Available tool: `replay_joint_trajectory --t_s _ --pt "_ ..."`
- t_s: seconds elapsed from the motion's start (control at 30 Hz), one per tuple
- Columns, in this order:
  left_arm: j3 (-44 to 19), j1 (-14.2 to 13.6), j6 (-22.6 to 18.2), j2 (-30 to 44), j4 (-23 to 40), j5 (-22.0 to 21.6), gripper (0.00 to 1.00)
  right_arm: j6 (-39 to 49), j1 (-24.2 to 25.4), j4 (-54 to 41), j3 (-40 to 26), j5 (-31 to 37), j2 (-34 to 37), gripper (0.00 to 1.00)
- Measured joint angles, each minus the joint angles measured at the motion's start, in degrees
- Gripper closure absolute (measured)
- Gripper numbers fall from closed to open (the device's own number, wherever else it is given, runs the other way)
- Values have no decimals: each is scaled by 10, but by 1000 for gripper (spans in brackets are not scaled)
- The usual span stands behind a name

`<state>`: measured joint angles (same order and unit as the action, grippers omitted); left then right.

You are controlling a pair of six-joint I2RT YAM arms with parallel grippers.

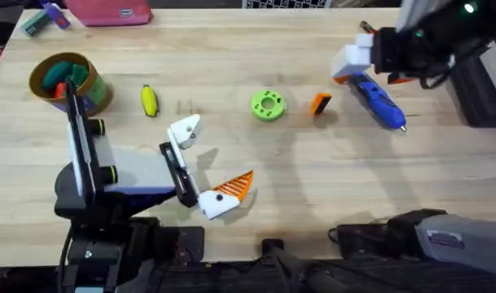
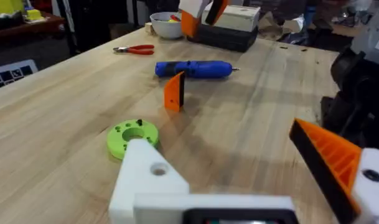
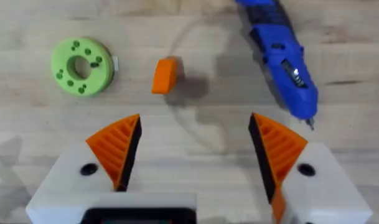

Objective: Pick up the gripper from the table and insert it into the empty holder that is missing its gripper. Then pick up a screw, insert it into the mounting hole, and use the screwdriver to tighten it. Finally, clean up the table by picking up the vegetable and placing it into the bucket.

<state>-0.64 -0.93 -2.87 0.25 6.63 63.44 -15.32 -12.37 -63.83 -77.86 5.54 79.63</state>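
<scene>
The little orange gripper (image 3: 165, 75) stands on its edge on my wooden surface (image 1: 313, 179), just ahead of my right jaws (image 3: 195, 149). They are wide open and hold nothing. The blue screwdriver (image 3: 281, 59) lies flat beside it, tip pointing back at me. My left jaws (image 1: 205, 163) are open too, with one white holder (image 1: 185, 130) bare.

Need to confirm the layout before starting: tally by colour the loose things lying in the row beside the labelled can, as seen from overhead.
Yellow: 1, the vegetable
Green: 1, the ring
Orange: 1, the gripper tip
Blue: 1, the screwdriver
Total: 4
</scene>
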Motion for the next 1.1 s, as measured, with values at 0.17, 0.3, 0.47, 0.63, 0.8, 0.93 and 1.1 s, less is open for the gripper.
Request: replay_joint_trajectory --t_s 0.17,0.3,0.47,0.63,0.8,0.93,1.1 --pt "0 0 -1 0 0 0 14 -24 -35 -35 -73 6 86 7" --pt "0 0 -1 0 0 0 16 -29 -55 -35 -83 7 135 9" --pt "0 0 -1 0 0 0 16 -31 -58 -31 -83 7 177 9" --pt "0 0 -1 0 0 0 15 -24 -56 -19 -84 -23 210 17" --pt "0 0 -1 0 0 0 15 -22 -42 -14 -84 -52 239 59" --pt "0 0 -1 0 0 0 15 -23 -19 -12 -84 -71 244 90" --pt "0 0 -1 0 0 0 15 -23 -3 -8 -77 -76 244 125"
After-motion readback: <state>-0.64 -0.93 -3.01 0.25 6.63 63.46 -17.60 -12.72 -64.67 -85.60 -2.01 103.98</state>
